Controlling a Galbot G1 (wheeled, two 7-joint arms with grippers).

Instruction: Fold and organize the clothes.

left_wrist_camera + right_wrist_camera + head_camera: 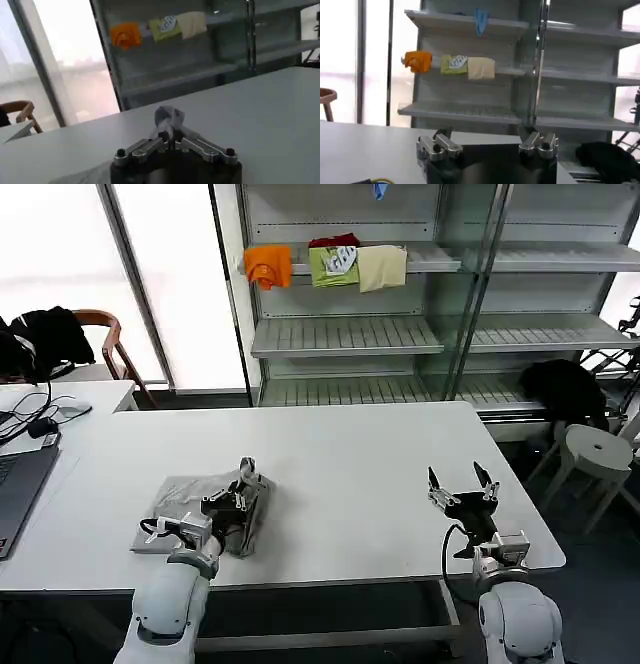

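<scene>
On the table (350,474), near its front edge, the left gripper (243,481) pinched a corner of the grey shirt (185,502) (fabric bunched between its closed fingers (165,131)). The right gripper (462,481) hovered open and empty over the table's right end, well apart from the shirt.

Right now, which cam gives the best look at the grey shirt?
Head view. It shows the whole grey shirt folded on the white table, with the left claw shut on its edge. The left wrist view catches just a pinched tuft of fabric. The right wrist view faces the shelves.
</scene>
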